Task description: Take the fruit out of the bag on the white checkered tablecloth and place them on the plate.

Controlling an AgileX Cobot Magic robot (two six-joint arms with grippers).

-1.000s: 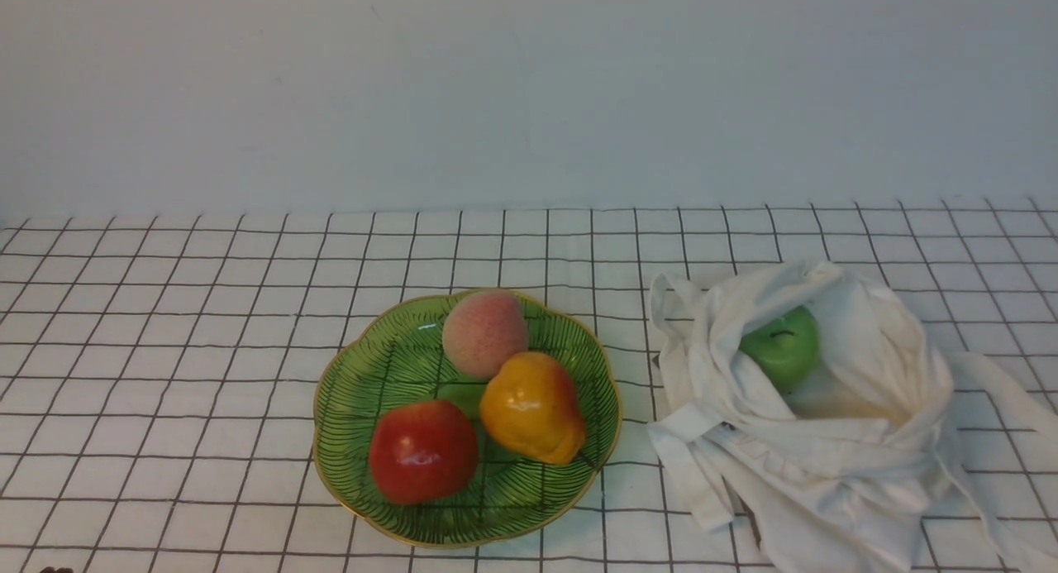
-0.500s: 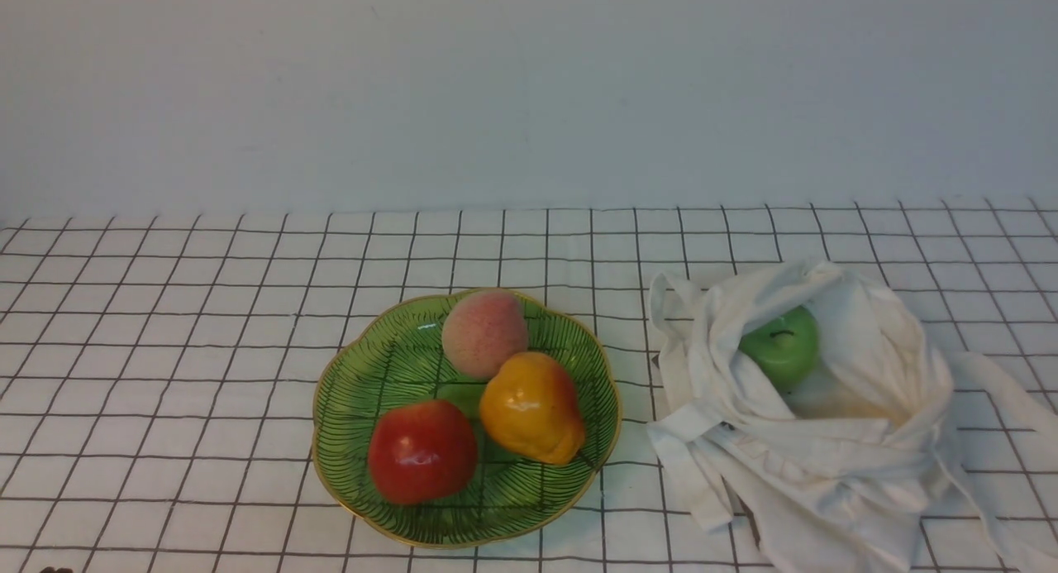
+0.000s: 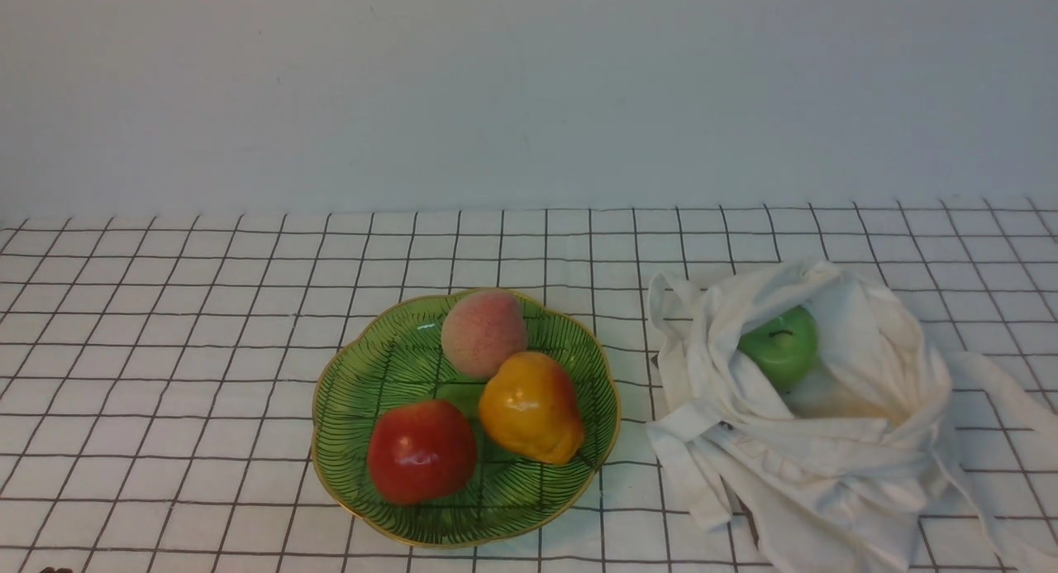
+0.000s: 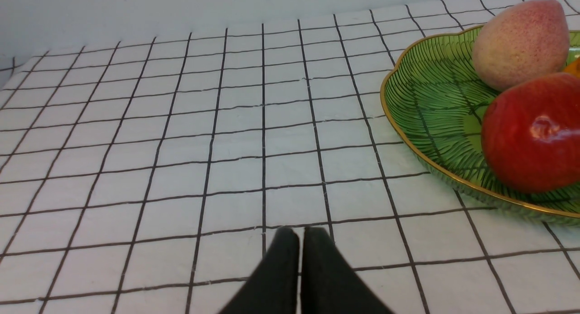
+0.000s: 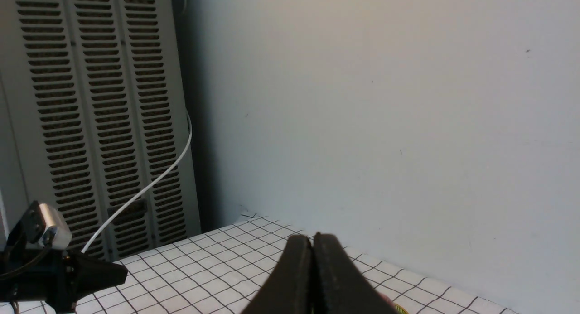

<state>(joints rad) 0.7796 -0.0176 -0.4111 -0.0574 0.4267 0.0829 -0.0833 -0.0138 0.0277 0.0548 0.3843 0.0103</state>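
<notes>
Same layout as earlier: checkered cloth (image 3: pixel 207 374), pale wall (image 3: pixel 529 93), louvred panel (image 5: pixel 104 123); left tool (image 4: pixel 301 232), right tool (image 5: pixel 311 239), each tips together.

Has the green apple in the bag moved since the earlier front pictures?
No. In the front view the green apple sits in the same spot in the bag, judged against the tablecloth's grid lines.

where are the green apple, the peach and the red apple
green apple (image 3: pixel 781 354): front view, on its visible side below the stem
peach (image 3: pixel 483 335): front view, on the middle of its fuzzy skin
red apple (image 4: pixel 534 132): left wrist view, on its glossy side
</notes>
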